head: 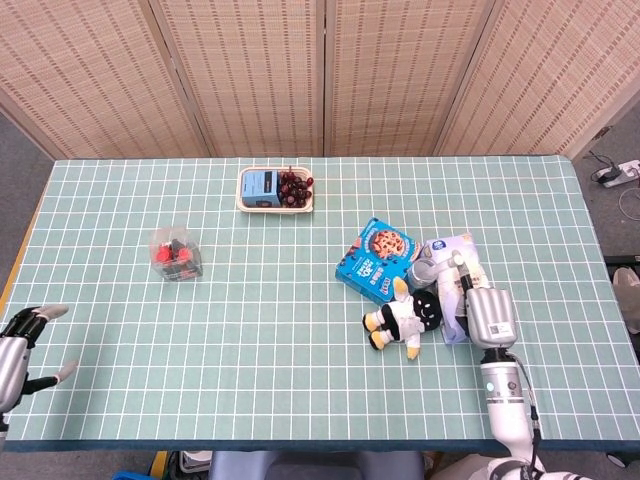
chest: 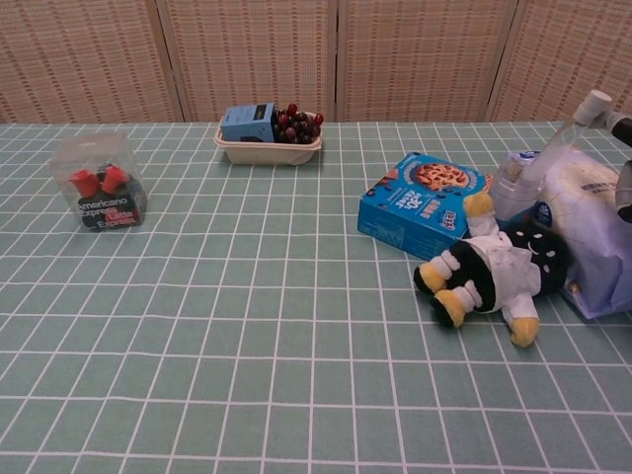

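My right hand [head: 487, 312] hovers over the white plastic bag [head: 458, 262] at the table's right, fingers spread toward it; whether it touches the bag I cannot tell. In the chest view only fingertips [chest: 624, 128] of that hand show at the right edge above the bag [chest: 592, 227]. A black-and-white plush toy [head: 405, 316] lies just left of the bag, against a blue cookie box [head: 379, 258]. My left hand [head: 22, 345] sits open at the table's front left corner, holding nothing, far from everything.
A beige tray [head: 246, 203] with a blue carton and dark grapes stands at the back centre. A clear box [head: 176, 254] with red-capped items sits left of centre. A small bottle [chest: 512, 180] leans between cookie box and bag. Folding screens line the back.
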Controlling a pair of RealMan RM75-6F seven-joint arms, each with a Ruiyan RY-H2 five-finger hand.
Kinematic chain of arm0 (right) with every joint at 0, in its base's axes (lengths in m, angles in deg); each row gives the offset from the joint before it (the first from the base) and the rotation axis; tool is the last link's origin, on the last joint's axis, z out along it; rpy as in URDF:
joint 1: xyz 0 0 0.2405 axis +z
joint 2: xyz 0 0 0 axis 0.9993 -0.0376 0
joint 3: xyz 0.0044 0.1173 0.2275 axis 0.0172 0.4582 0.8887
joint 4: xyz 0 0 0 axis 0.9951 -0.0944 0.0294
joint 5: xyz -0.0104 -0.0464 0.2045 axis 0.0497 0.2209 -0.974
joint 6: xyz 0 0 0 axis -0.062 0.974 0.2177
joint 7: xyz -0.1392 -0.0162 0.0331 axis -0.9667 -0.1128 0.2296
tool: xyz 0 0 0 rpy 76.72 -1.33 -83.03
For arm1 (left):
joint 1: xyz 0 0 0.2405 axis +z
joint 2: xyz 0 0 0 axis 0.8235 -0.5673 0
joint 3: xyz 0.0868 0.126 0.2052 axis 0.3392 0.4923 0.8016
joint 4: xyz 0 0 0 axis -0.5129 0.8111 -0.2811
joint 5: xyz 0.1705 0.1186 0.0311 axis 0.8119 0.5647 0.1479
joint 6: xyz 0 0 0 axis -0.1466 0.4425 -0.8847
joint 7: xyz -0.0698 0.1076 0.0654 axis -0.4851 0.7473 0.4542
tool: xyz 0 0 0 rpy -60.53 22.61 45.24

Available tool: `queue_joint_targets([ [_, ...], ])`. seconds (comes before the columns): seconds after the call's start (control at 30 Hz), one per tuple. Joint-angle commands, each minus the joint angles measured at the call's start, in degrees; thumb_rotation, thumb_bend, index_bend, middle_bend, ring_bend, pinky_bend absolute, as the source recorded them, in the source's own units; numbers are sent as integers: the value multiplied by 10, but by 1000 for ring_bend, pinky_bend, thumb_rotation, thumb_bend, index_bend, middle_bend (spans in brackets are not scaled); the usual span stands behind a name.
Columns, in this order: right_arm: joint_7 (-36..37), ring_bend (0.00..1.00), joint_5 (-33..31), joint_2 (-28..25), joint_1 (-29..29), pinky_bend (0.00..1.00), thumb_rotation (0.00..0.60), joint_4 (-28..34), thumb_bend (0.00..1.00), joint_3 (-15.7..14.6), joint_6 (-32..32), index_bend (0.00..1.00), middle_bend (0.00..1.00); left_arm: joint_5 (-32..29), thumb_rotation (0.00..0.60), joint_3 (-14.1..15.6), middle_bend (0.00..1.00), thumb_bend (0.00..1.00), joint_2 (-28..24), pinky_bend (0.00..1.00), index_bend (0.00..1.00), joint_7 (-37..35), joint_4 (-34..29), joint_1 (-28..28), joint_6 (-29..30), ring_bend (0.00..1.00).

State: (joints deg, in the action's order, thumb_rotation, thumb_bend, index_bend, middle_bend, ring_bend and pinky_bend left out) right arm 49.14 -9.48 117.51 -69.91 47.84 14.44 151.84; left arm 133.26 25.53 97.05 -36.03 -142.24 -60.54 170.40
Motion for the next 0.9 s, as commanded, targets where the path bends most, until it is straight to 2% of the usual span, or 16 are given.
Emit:
queue_joint_targets([
  [0.03,-8,1000,1,2,4,1000,600,8,1000,2,-1,53,1000,-3,600,-1,259,169,-2,473,289,-1,-1,1,0,195],
  [0.43,-50,1000,8,-2,22,1000,600,48,1000,7,-1,53,1000,-12,600,-6,259,169,-9,473,289,-8,-3,3,2,195],
  [0.67,-25,1000,25,-27,14,1000,600,65,995,7,17,68,1000,-11,600,-5,259,169,-8,473,289,-7,-2,3,0,195],
  [0.73,-4,1000,39,-38,9,1000,600,69,903,6,27,100,1000,-10,600,-5,259,169,-8,473,289,-6,-2,3,-1,195],
  [0.83,37,1000,66,-52,2,1000,600,64,630,7,45,173,1000,-10,600,-5,259,169,-7,473,289,-5,-3,2,-1,195],
  [0.9,67,1000,78,-62,0,1000,600,58,483,9,50,231,1000,-10,600,-5,259,169,-7,473,289,-4,-2,2,-1,194],
])
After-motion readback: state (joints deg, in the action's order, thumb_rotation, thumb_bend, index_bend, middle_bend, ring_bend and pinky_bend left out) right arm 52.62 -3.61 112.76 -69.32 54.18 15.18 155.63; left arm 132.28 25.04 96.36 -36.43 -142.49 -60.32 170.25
